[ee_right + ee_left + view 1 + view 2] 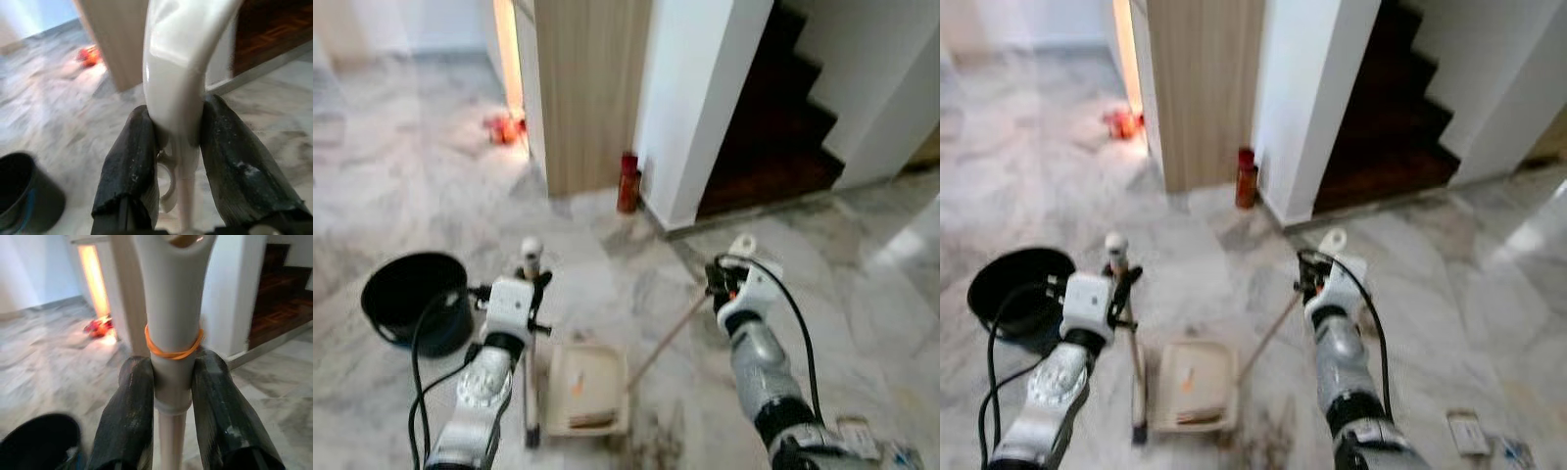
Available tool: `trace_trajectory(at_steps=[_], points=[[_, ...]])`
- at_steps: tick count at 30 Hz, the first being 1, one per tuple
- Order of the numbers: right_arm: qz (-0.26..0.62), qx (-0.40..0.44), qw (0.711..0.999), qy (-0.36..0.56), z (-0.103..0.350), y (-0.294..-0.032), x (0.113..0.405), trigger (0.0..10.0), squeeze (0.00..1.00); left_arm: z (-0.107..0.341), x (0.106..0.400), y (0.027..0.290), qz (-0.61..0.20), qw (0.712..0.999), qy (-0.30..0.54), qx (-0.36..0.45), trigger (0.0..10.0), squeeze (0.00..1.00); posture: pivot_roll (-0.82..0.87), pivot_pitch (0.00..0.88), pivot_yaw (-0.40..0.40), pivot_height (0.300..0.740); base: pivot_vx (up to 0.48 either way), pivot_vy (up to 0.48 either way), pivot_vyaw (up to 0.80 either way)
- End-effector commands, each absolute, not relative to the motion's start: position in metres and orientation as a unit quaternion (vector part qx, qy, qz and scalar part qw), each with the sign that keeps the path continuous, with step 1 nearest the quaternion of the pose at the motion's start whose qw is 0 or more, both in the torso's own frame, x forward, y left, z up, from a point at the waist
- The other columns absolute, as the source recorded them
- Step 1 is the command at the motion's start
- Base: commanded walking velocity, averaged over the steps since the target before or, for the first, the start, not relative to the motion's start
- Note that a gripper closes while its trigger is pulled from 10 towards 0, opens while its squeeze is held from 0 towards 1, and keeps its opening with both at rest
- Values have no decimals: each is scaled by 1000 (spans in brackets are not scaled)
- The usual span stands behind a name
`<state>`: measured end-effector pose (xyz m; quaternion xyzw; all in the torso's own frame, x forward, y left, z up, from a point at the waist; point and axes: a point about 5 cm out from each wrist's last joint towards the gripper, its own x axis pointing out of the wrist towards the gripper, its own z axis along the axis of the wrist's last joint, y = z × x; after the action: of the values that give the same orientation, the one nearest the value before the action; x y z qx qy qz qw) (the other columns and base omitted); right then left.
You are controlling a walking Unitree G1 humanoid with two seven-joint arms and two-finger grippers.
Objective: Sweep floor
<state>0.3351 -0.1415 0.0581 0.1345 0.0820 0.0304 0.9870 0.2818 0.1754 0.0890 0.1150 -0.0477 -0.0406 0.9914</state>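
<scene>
A beige dustpan (588, 388) lies on the marble floor with a bit of orange debris in it. My left gripper (534, 281) is shut on the white-capped top of an upright pole (529, 372) that stands at the dustpan's left side. In the left wrist view the fingers (129, 396) clamp this handle (172, 308) just below an orange rubber band. My right gripper (728, 277) is shut on the white handle (176, 63) of a slanted pole (668, 338) that runs down to the dustpan's right edge.
A black bucket (414, 295) stands on the floor to my left. Ahead are a wooden panel (592, 88), a red cylinder (627, 182) at its foot, a white pillar (695, 98) and dark stairs (773, 127). Small items (1469, 432) lie at the near right.
</scene>
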Motion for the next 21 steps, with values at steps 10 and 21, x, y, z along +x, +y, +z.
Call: trace_trajectory(at_steps=[10,21], points=[[44,135,989,42,72,-139,341,10000,0,97,284,173,-42,990,-65,121,10000,0,104,0,-74,740,0,308,0],[45,139,988,52,70,-138,340,10000,0,97,285,172,-44,989,-65,122,10000,0,106,0,-72,740,0,309,291]])
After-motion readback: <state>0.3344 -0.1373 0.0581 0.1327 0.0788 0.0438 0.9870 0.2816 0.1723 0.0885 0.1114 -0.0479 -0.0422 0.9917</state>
